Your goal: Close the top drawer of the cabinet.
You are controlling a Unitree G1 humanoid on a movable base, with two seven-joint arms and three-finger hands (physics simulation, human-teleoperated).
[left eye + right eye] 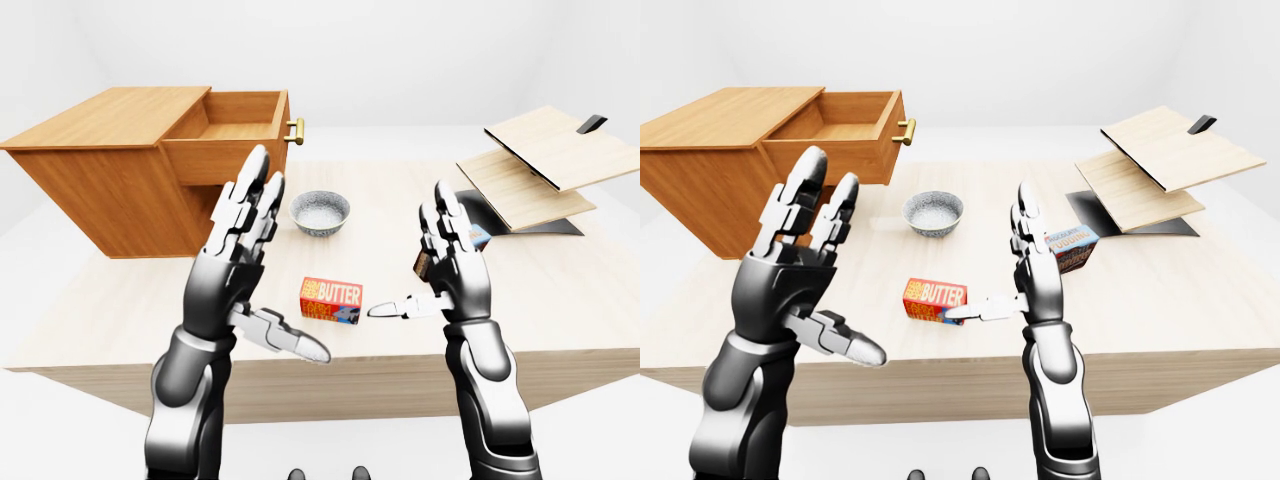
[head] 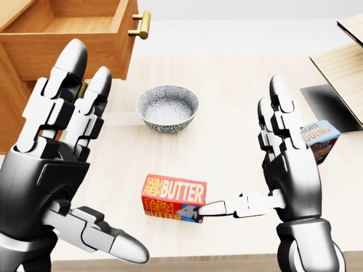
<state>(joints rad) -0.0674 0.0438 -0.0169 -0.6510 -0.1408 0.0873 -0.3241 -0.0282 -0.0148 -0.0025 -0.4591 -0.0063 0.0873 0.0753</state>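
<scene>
Left hand (image 2: 54, 164) spread, holding nothing; drawer (image 1: 238, 135) above it, so I'd press flat on its face beside the handle (image 1: 296, 130).

- Cabinet (image 2: 22, 85): cut off by the head view's top and left edges; lower part hidden behind the left hand (image 2: 51, 164).
- Pudding box (image 2: 320, 136): partly hidden behind the right hand (image 2: 286, 170); lettering only partly readable.
- Butter box (image 2: 173, 198): small print too small to be read.
- Both forearms cut off at each bottom edge.
</scene>
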